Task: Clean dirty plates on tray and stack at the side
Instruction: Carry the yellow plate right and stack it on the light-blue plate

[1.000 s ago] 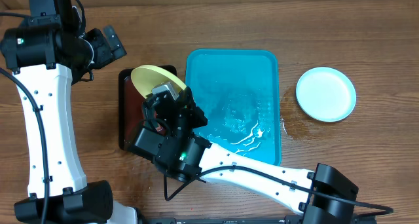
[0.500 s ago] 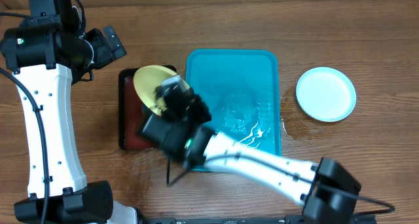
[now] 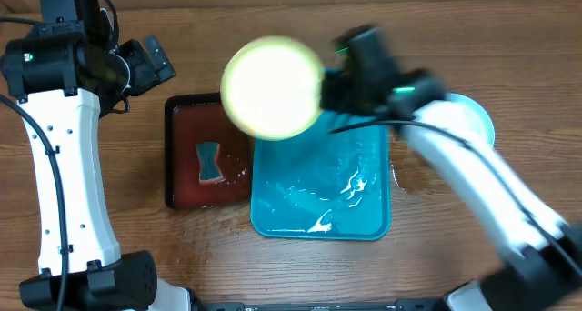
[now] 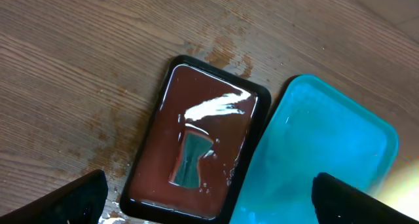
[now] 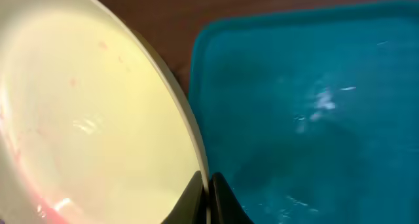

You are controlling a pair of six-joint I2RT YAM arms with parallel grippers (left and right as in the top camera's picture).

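right gripper [image 3: 326, 89] is clamped on the yellow-green plate [image 3: 273, 86] rim, left gripper [image 4: 208, 199] gaping wide, so I'd hold it level and land it square on the blue plate [image 3: 484, 122]

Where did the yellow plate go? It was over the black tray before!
The right gripper, shut on the yellow-green plate, swung it up off the black tray and rightward, above the turquoise tray corner. That uncovers a small blue piece lying in the black tray. The left gripper stayed open and parked.
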